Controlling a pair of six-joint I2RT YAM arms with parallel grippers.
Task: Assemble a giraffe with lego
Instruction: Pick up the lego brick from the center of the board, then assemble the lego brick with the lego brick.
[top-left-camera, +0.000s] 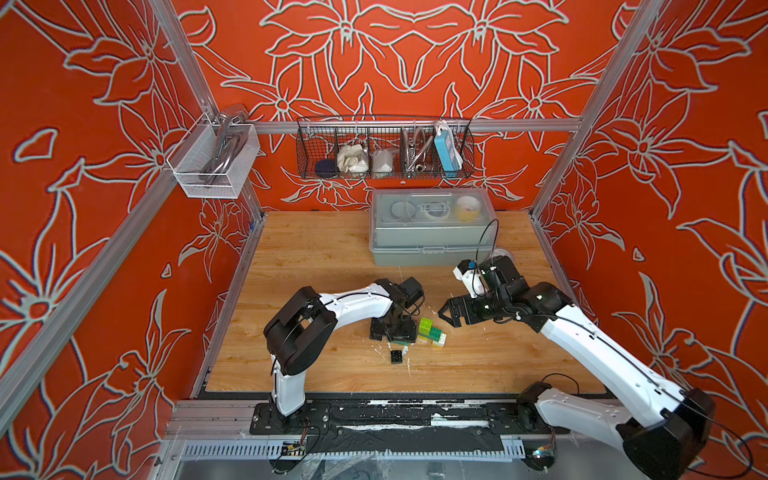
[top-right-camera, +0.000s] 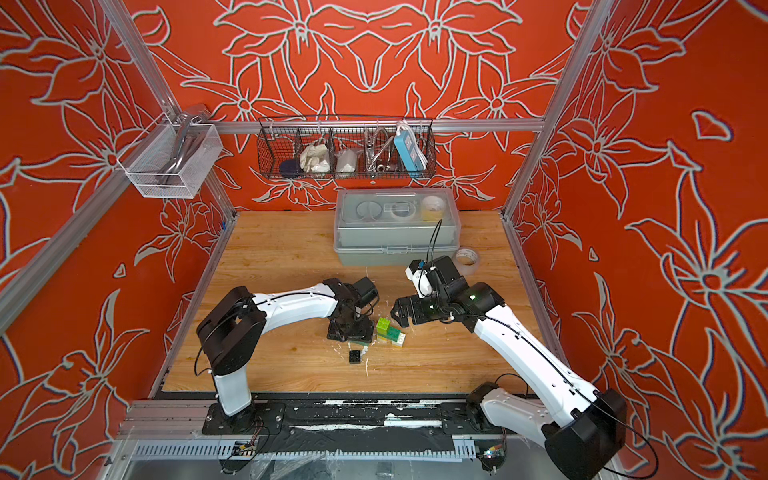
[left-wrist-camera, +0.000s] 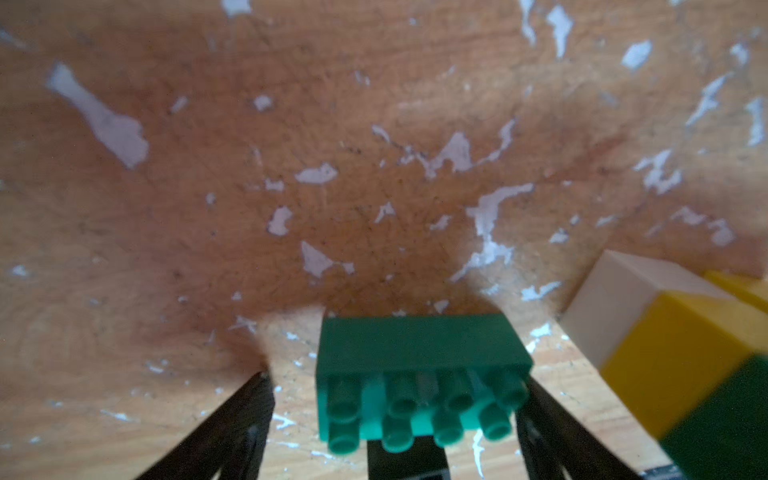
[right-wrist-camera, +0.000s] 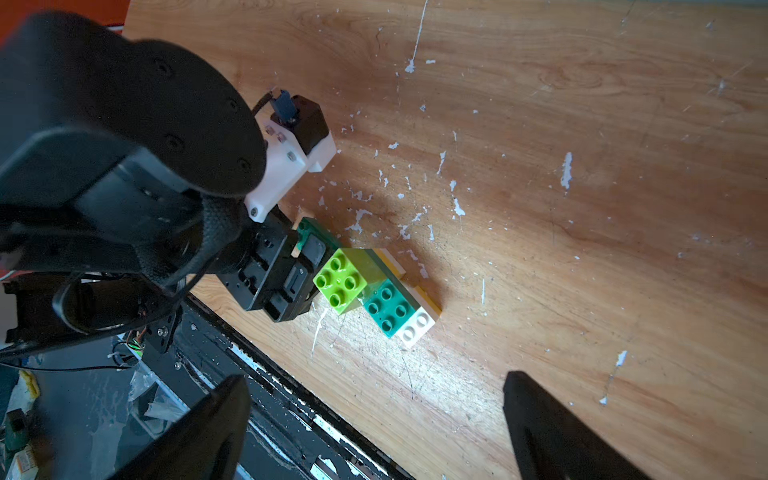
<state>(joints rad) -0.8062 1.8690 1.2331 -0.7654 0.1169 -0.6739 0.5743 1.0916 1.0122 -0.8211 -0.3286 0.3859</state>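
L end effector (left-wrist-camera: 395, 378) closing, jaws astride dark green brick (left-wrist-camera: 419, 353) on counter (right-wrist-camera: 582, 166). R end effector (right-wrist-camera: 376, 376) spread wide, empty, near part-built giraffe (right-wrist-camera: 374, 291).

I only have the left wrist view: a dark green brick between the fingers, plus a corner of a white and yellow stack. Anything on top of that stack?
Observer: Yes, a lime green brick sits on one end of the stack.
Operator: Any loose pieces?
Observer: A black brick lies alone, nearer the robot's base than the stack.
Operator: And the right arm?
Observer: Its fingers stand wide open and empty beside the stack.
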